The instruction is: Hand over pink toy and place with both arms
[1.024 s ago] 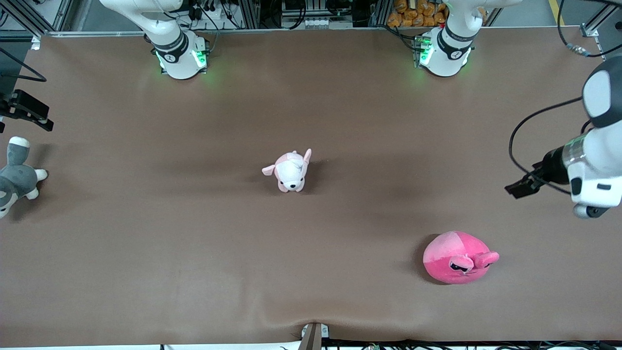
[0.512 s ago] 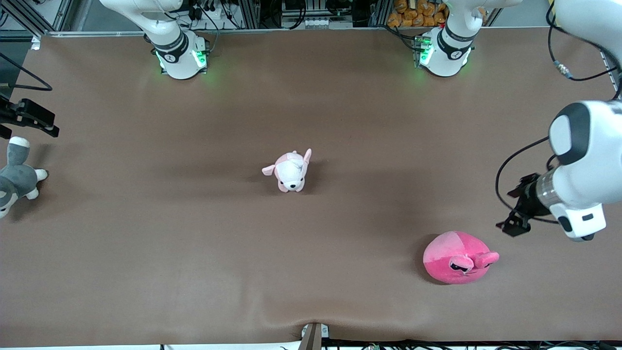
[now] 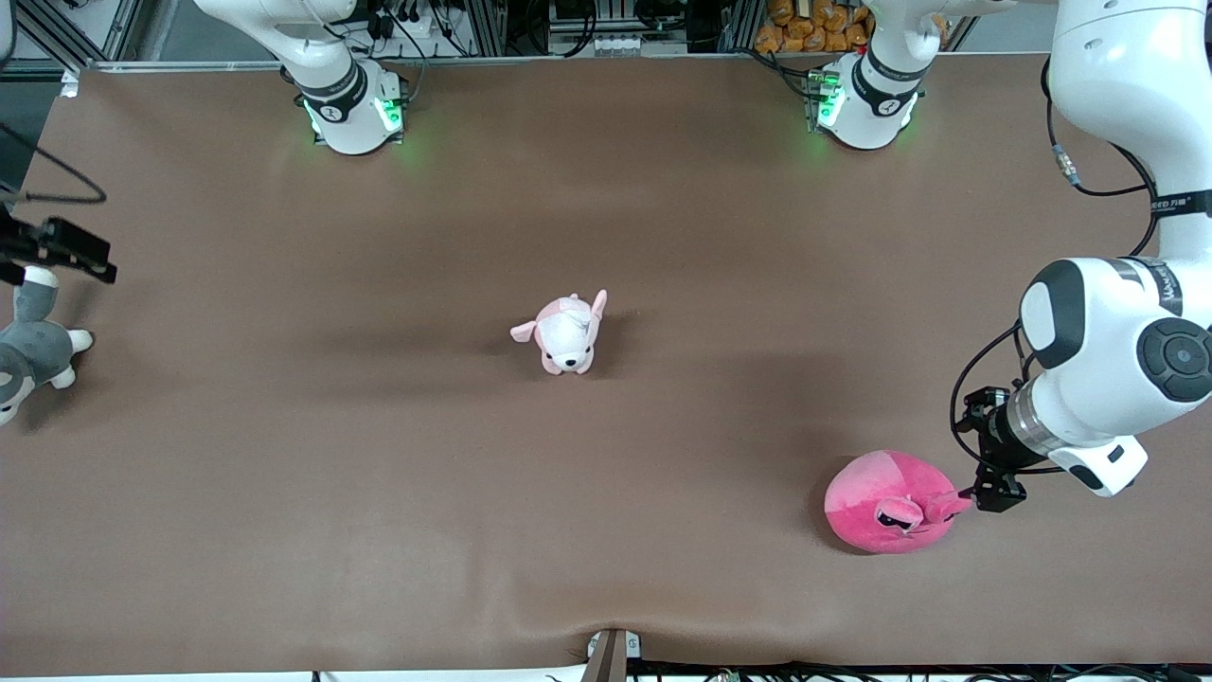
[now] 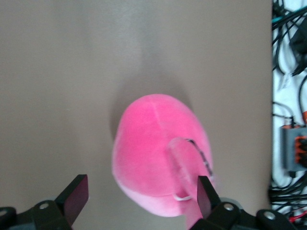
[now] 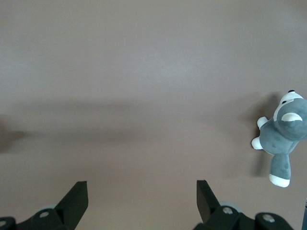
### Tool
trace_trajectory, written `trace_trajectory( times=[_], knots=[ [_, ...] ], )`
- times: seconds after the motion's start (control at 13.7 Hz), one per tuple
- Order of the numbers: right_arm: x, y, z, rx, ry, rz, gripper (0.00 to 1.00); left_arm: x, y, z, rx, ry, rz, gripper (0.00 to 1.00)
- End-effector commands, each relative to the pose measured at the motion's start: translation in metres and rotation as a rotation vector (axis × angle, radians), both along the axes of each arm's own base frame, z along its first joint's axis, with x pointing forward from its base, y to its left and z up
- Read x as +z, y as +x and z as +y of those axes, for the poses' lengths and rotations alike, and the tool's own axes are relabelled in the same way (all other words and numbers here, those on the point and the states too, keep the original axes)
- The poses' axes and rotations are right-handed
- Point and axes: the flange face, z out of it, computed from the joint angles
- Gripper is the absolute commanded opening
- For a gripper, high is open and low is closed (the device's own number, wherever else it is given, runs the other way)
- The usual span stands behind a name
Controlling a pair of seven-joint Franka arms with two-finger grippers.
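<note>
At the right arm's end of the table, the right gripper hangs spread wide over bare mat beside the grey-and-white plush; this arm is moving lower. At table centre stands the small pink-and-white puppy plush. Toward the left arm's end, nearer the front camera, lies the pink toy. The left gripper hovers just beside its snout, fingers spread. Step in hand, by judgement: approach for pickup. The next move calls for descending to straddle the body, then closing.
</note>
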Motion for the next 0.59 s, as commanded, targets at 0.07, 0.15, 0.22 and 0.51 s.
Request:
trace_trajectory(
  times=[0.07, 0.15, 0.22, 0.51],
  knots=[
    [-0.047, 0.02, -0.036, -0.042, 0.001, 0.062, 1.0, -0.004, 0.015, -0.001, 0.09, -0.028, -0.082, 1.0],
    [-0.053, 0.019, -0.038, -0.053, 0.002, 0.08, 1.0, -0.01, 0.017, 0.0, 0.105, -0.03, -0.088, 1.0],
    [-0.06, 0.019, -0.043, -0.075, 0.002, 0.096, 1.0, -0.019, 0.018, 0.0, 0.113, -0.027, -0.082, 1.0],
    [-0.077, 0.016, -0.045, -0.166, 0.01, 0.142, 1.0, -0.039, 0.021, 0.001, 0.116, -0.023, -0.089, 1.0]
  ],
)
